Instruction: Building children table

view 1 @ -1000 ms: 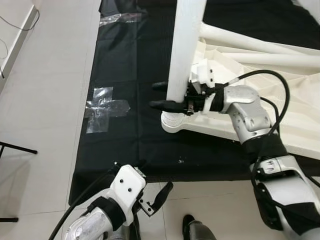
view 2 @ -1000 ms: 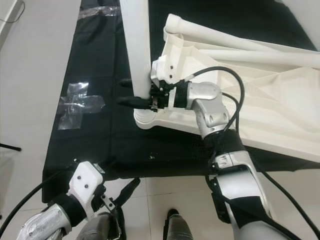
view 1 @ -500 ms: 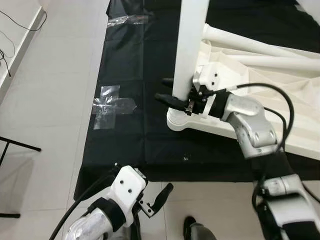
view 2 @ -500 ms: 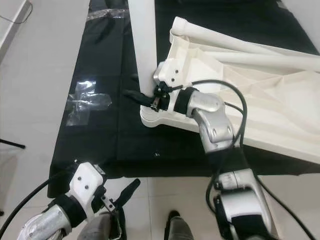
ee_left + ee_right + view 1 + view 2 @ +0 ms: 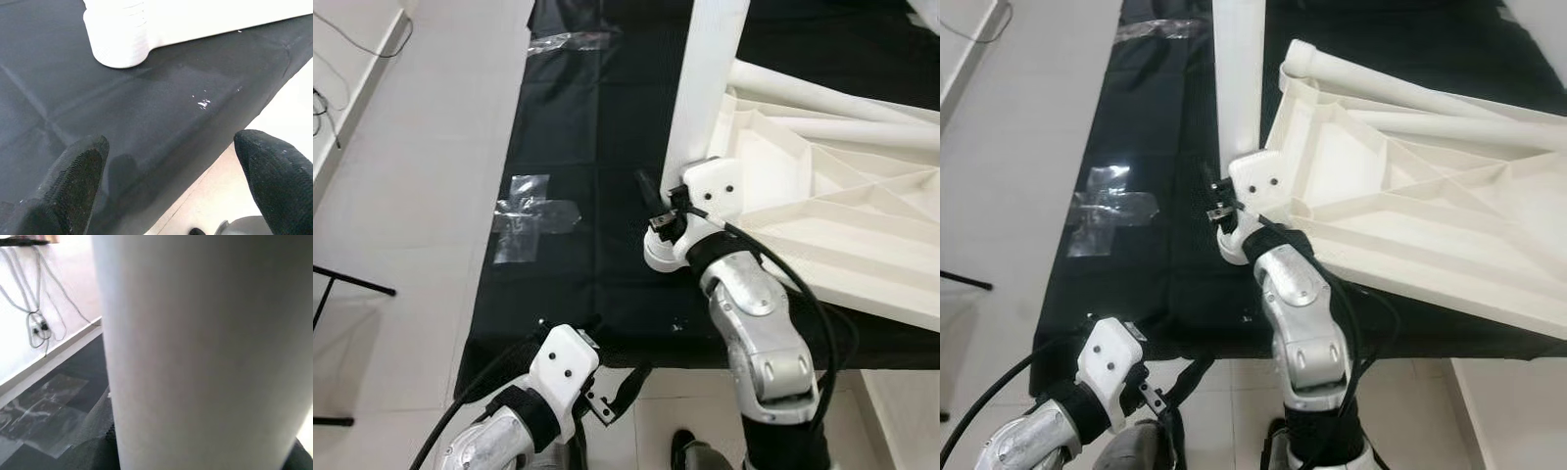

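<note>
Left eye view has the white table leg (image 5: 703,88) standing upright in the corner socket (image 5: 662,257) of the upside-down tabletop (image 5: 832,235), which lies ribbed side up on a work table covered with black cloth. The right claw (image 5: 658,201) is right at the base of that leg, fingers either side of it, and the right wrist view is basically a wall of white leg with dark finger edges low on both sides, so I'd say it's clamped around the leg. Could be twisting it into the socket, could just be steadying it, can't tell from this

Progress-wise: one leg is up in its corner. Two more white legs (image 5: 1400,88) are lying flat along the far edge of the tabletop, looks like they're waiting their turn, though I can't rule out they're part of the frame. So I'd guess we're early to middle, with the rest of the legs to fit and then the whole thing to flip over

Left claw (image 5: 625,392) is down low near the cloth's front edge doing nothing, and in the left wrist view its fingers (image 5: 78,171) are spread wide with nothing between them, looking at the socket from the side. Some clear tape (image 5: 530,211) is stuck on the cloth off to the left, white tile floor (image 5: 401,196) beyond it
</note>
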`<state>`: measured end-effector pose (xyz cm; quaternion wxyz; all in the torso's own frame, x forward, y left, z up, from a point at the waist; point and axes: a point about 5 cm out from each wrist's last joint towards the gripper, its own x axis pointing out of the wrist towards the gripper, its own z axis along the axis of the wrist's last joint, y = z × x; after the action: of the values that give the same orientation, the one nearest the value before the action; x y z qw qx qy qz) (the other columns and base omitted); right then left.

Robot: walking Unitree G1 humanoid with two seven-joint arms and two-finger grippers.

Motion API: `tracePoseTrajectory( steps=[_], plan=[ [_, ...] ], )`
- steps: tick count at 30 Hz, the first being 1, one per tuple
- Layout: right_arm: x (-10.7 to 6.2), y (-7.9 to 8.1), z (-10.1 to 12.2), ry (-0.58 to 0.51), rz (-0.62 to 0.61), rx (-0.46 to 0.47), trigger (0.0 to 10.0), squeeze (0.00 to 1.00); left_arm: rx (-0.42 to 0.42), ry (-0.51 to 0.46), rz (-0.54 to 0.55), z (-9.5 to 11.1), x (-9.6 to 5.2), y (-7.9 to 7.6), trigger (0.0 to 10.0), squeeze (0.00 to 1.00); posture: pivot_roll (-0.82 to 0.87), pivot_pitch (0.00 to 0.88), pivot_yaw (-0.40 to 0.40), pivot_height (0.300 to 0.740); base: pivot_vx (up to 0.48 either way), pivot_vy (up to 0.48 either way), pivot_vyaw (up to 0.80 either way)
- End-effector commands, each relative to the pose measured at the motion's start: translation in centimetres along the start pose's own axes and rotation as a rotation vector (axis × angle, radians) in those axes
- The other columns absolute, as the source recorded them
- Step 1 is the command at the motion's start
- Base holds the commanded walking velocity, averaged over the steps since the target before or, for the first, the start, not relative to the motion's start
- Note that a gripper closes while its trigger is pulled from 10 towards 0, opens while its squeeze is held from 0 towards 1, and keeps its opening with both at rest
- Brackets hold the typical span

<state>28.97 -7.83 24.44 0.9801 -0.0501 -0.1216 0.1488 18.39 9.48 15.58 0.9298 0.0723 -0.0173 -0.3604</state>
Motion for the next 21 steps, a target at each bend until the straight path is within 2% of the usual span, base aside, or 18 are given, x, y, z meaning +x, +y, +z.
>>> tracePoseTrajectory(
  steps=[1, 6, 10, 12, 13, 21],
  plan=[
    [-0.8, -0.9, -4.2, 0.241, -0.088, 0.009, 10.0, 0.0, -0.013, 0.015, -0.005, -0.5, -0.2, -0.2, 10.0, 0.0, 0.01, 0.324, -0.001, 0.74, 0.0, 0.0, 0.0],
    [-1.0, -0.8, -4.0, 0.253, -0.127, 0.023, 10.0, 0.0, -0.011, 0.012, -0.002, -0.5, -0.1, -0.1, 10.0, 0.0, 0.01, 0.324, 0.002, 0.74, 0.0, 0.0, 0.0],
    [-1.2, -0.7, -3.8, 0.23, -0.114, 0.047, 10.0, 0.0, -0.01, 0.011, -0.004, -0.5, -0.1, -0.1, 10.0, 0.0, 0.01, 0.324, 0.003, 0.74, 0.0, 0.0, 0.0],
    [-1.3, -0.1, -3.4, 0.168, -0.045, 0.071, 10.0, 0.0, -0.01, 0.011, -0.005, -0.5, 0.0, 0.0, 10.0, 0.0, 0.01, 0.325, 0.004, 0.74, 0.0, 0.0, 0.0],
    [-1.6, 0.3, -2.7, 0.091, 0.029, 0.091, 10.0, 0.0, -0.009, 0.01, -0.004, -0.5, 0.0, 0.1, 10.0, 0.0, 0.01, 0.326, 0.006, 0.74, 0.0, 0.0, 0.0],
    [-2.6, 0.4, -2.8, 0.023, 0.138, 0.065, 10.0, 0.0, -0.007, 0.007, -0.003, -0.5, 0.1, 0.2, 10.0, 0.0, 0.0, 0.325, 0.007, 0.74, 0.0, 0.0, 0.0]
  ],
)
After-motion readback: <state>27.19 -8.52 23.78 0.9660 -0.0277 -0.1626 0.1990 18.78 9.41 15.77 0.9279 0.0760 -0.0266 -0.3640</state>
